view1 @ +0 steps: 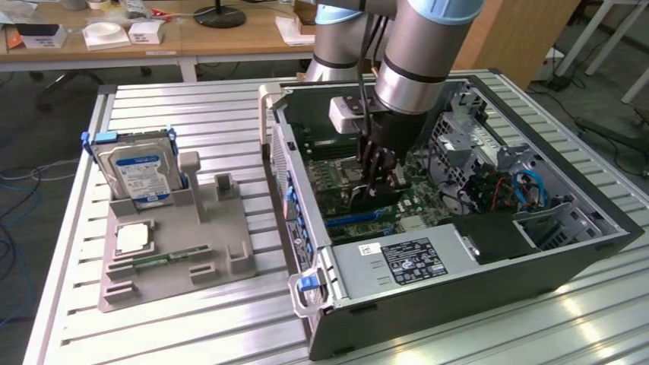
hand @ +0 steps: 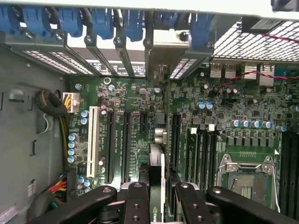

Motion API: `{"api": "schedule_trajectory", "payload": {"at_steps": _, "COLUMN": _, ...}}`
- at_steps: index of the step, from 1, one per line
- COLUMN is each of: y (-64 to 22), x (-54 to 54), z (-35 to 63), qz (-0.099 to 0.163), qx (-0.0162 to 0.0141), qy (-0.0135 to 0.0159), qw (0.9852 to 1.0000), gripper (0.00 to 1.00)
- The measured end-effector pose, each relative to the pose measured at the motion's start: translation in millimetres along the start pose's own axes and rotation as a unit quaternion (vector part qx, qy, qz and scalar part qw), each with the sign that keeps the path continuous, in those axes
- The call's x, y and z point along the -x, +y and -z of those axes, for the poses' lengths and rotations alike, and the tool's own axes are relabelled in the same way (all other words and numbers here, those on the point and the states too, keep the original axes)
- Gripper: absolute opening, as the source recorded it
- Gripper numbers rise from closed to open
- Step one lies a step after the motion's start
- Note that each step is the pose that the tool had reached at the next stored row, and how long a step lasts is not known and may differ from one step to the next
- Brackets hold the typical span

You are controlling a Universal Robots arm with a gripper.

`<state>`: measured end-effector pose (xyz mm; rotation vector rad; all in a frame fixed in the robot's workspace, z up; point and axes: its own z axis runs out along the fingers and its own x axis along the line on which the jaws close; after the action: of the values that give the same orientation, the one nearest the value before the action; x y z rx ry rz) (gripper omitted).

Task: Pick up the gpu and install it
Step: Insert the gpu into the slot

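Gripper (view1: 381, 169) is down inside the open PC case (view1: 568, 258), fingers (hand: 136, 201) clamped on the gpu (hand: 156, 182), which I hold edge-on, thin and upright, between the pads over the motherboard (view1: 345, 186). In the wrist view the card's edge runs toward the slot brackets at the case's rear wall, lined up above a black expansion slot (hand: 175, 140); I can't tell whether it is seated yet. Left to right in the exterior view: a grey parts holder (view1: 193, 251) sits near the table's (view1: 152, 99) left edge with a blue-labelled hard drive (view1: 142, 171) standing at its back and a slim green memory stick (view1: 163, 258) lying near its front. Then comes the case with my arm (view1: 421, 53) reaching down into it, the power supply (view1: 396, 262) at the case's front corner, and blue cables (view1: 533, 186) by its right wall.
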<state>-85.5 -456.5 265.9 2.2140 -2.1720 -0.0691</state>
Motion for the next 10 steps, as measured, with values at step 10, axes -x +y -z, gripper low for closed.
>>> {"api": "schedule_trajectory", "payload": {"at_steps": 10, "y": 1.4, "x": 0.1, "z": -0.6, "qz": 0.0, "qx": -0.0009, "qy": -0.0001, "qw": 1.0, "gripper": 0.26}}
